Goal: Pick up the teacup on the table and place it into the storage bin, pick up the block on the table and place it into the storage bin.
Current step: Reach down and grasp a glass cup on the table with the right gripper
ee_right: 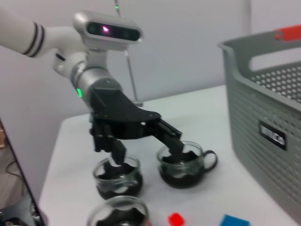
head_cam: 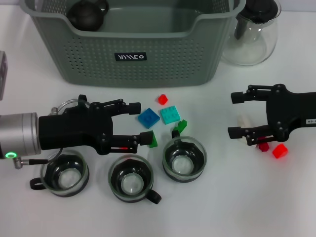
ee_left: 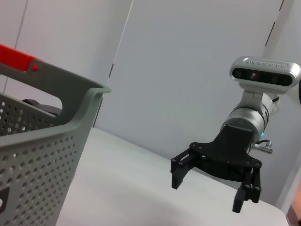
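The grey-green storage bin [head_cam: 133, 54] stands at the back, with a dark round object [head_cam: 88, 12] inside its left end. Three glass teacups sit in a row near the front: left [head_cam: 64, 174], middle [head_cam: 131, 181] and right [head_cam: 183, 157]. Small blocks lie between cups and bin: red [head_cam: 162, 98], blue [head_cam: 148, 118], teal [head_cam: 170, 114] and two green ones [head_cam: 182, 126] [head_cam: 153, 140]. My left gripper [head_cam: 144, 122] is open and empty, just above the middle teacup and beside the blue block. My right gripper [head_cam: 232, 114] is open and empty at the right, next to two red blocks [head_cam: 280, 150].
A clear glass pitcher with a black lid [head_cam: 254, 29] stands right of the bin. A pale block [head_cam: 243, 121] lies between the right gripper's fingers on the table. In the right wrist view the left gripper [ee_right: 148, 150] hovers over two teacups [ee_right: 181, 165], with the bin [ee_right: 263, 117] beside them.
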You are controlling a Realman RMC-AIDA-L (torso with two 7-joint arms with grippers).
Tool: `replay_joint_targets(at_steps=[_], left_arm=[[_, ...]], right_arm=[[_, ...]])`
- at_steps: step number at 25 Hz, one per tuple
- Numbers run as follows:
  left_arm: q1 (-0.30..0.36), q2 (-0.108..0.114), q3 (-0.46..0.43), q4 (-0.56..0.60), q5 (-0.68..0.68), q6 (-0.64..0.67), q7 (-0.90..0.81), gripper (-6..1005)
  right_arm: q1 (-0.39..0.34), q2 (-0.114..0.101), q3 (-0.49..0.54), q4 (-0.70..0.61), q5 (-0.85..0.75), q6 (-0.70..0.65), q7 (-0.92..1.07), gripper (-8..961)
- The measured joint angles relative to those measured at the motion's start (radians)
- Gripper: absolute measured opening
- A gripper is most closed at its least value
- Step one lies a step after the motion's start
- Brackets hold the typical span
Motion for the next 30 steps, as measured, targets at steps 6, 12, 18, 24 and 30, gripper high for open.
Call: replay_joint_targets(at_steps=[6,12,18,24,30], left_arm=[[0.003,0.006,-0.006,0.005,0.003,0.041,0.0,894],[0.009,0.008,-0.001,0.007,0.012,0.047,0.003,894],[0.012,0.004,0.001,0.008,0.029,0.04,0.0,891],[0.013,0.003,-0.005,0.005,0.03,0.043,0.0,887],[0.013,0.004,-0.007,0.003,0.03,0.04,-0.001,887]], right_arm=[[0.019,0.05,-0.039,-0.166,-0.013,-0.08,0.101,914],[0.047,0.089,-0.173,-0.42,-0.072,-0.156,0.266,911],[0.083,0.092,-0.296,-0.51,-0.141,-0.168,0.409,912],[0.132,0.1,-0.494,-0.566,-0.184,-0.168,0.541,911],[0.168,0.102,-0.626,-0.599,-0.208,-0.144,0.61,912]])
